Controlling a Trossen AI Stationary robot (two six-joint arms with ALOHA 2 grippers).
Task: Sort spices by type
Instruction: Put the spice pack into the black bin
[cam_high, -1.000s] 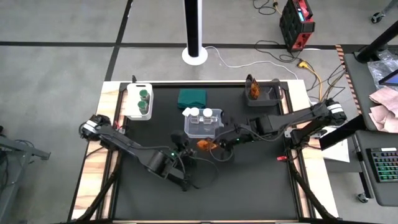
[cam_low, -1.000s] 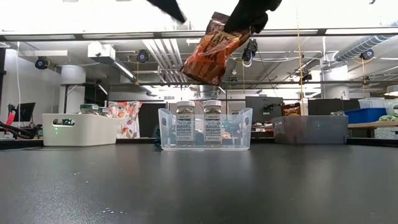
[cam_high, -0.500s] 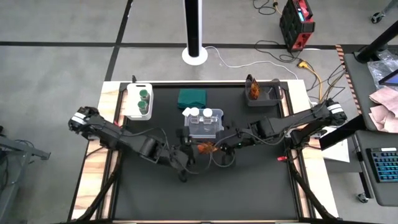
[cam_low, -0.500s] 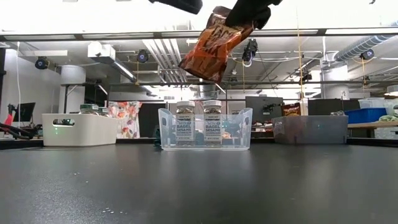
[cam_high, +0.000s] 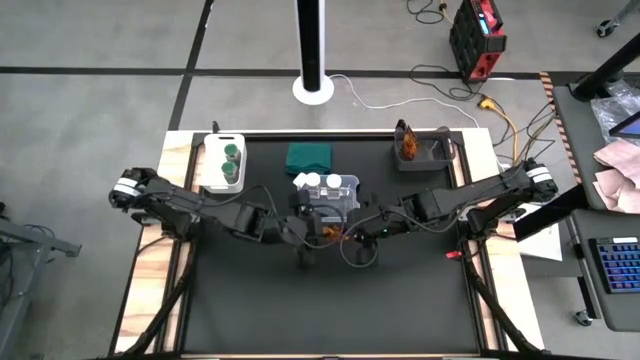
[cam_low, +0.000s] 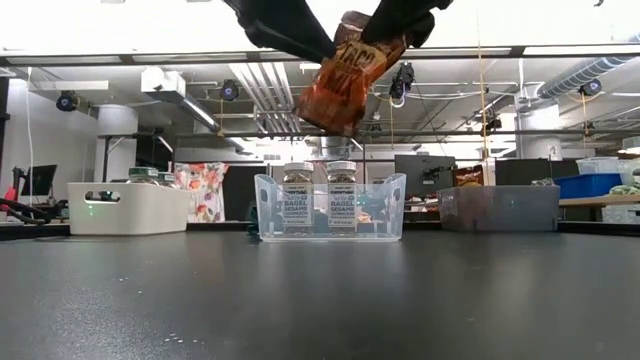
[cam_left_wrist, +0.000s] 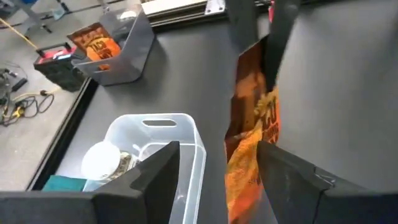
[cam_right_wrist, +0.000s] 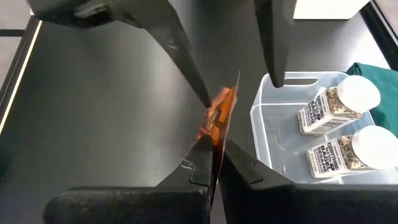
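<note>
Orange packet (cam_low: 340, 85): pinched aloft by right hand (cam_right_wrist: 214, 155); left hand (cam_left_wrist: 214, 165), spread wide, flanks it for handover.

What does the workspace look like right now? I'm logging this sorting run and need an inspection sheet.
Surface: black table, wooden edges.
Job's things: orange packet held in the air; white-lidded jars in clear bin; green-lidded jars in white bin; second packet in grey bin.
Clutter: dark green cloth.
Grippers: right gripper shut on orange packet; left gripper open around it.
Cables: on floor beyond table.
Surroundings: white pole base, red device.
</note>
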